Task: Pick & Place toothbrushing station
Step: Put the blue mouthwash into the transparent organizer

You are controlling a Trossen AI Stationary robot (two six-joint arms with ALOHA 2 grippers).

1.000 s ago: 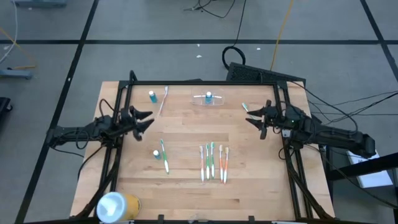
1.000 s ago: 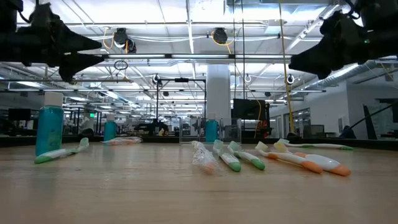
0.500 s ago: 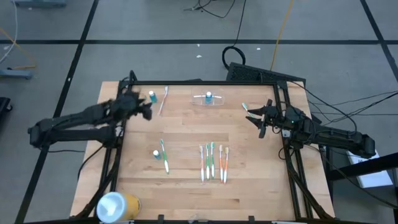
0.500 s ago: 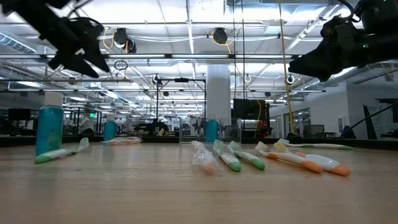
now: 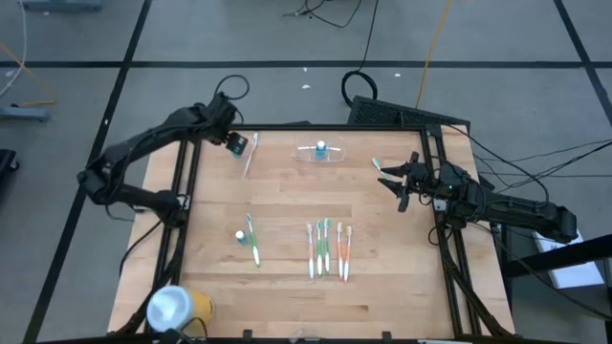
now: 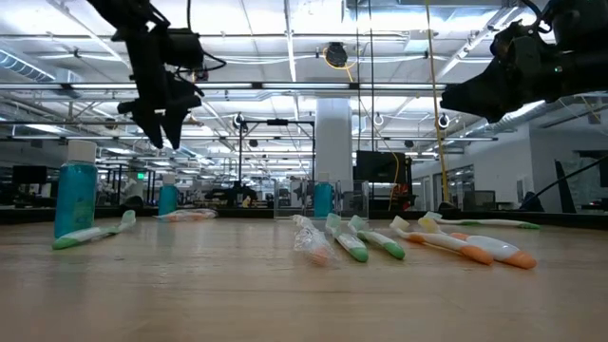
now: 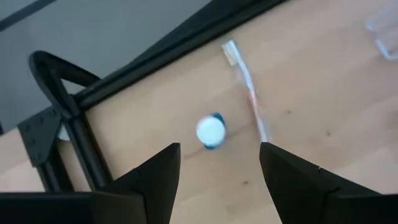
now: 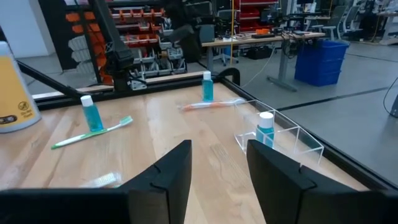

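The table (image 5: pixel 287 210) is pale wood planking, smooth and matt, edged by a black metal frame (image 5: pixel 316 127). The toothbrushing station (image 5: pixel 321 156) near its far edge is clear glossy plastic. Both grippers' fingers (image 7: pixel 149 180) look matt black.
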